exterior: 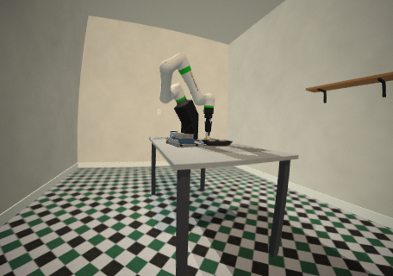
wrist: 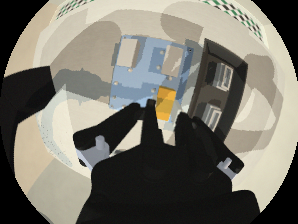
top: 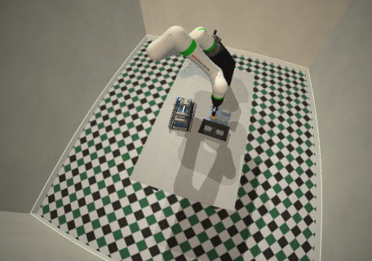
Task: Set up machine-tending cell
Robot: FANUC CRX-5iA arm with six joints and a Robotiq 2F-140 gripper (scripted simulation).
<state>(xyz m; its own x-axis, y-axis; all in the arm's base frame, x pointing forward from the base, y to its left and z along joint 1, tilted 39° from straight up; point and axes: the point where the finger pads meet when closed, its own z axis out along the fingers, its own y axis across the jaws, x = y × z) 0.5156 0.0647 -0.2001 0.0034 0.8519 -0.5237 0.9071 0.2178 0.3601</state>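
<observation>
a: item one, gripper (wrist: 161,115). what do you log?

b: fingers partly open around a brass blank (wrist: 164,104), the orange-yellow piece between the tips. you hold them above the infeed plate (wrist: 136,76), on the side nearest the tray. whether they hang just over the plate or touch it, you cannot tell.

a: why there?

b: brass belongs on the plate, flat, off the pins, inside the edge. my judgement: you are placing or lifting it there, not feeding the vise.

a: item two, plate.

b: pale blue, near the middle of the table, toward the far edge where the arm's base stands. two grey blanks (wrist: 131,55) lie on it, likely aluminium.

a: item three, tray.

b: tray (wrist: 212,86), black, just beside the plate on its near side. two light parts lie inside; pocket side is too small to read.

a: item four, vise.

b: vise (top: 182,113), toward the left long edge in the top view, apart from the plate. whether a blank sits in its opening, you cannot tell.

a: risk?

b: the tray wall is close to the fingers; mind it when you open.
</observation>
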